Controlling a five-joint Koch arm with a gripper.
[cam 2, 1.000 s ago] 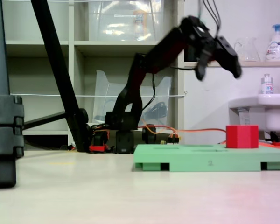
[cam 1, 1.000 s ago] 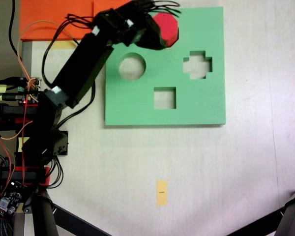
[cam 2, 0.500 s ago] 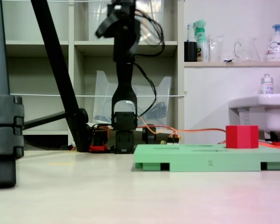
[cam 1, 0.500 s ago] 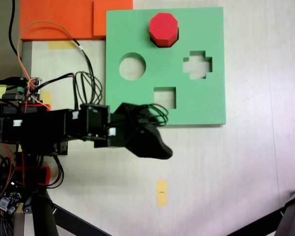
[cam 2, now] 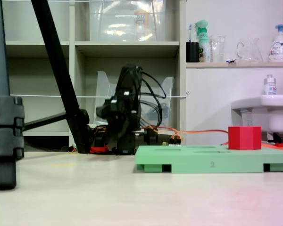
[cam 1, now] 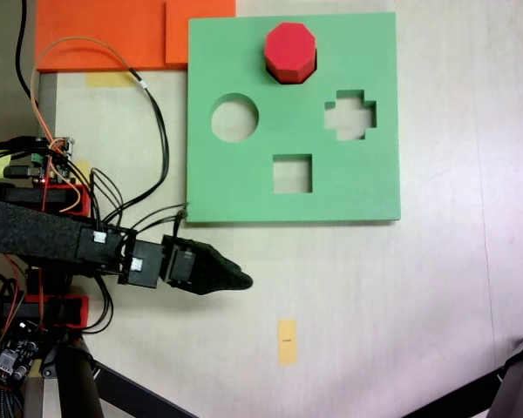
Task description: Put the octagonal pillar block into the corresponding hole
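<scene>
Pale tabletop (cam 1: 418, 305) backed by shelving; the flat green square foam board (cam 1: 244, 187) lies on it, seen from above in one fixed view and edge-on (cam 2: 203, 162) in the other. The small bright red foam octagonal pillar block (cam 1: 289, 50) stands upright in the board's eight-sided cutout, at the board's upper edge in the top-down view; from the side the block (cam 2: 244, 138) rises well above the board, so it looks seated but not flush. The round hole (cam 1: 234, 117), cross-shaped hole (cam 1: 349, 116) and square hole (cam 1: 292, 173) are open.

Change: one second ago the black arm reached over the block; half a second ago it had swung off the board; now it lies folded low beside its base, with the gripper (cam 1: 231, 280) above the table below the board's lower left corner and well apart from the block. Its jaws overlap in both views, so whether they are spread or closed cannot be told; nothing shows between them.

Reading: the block is released in its hole and the arm is retiring; the task appears done
</scene>
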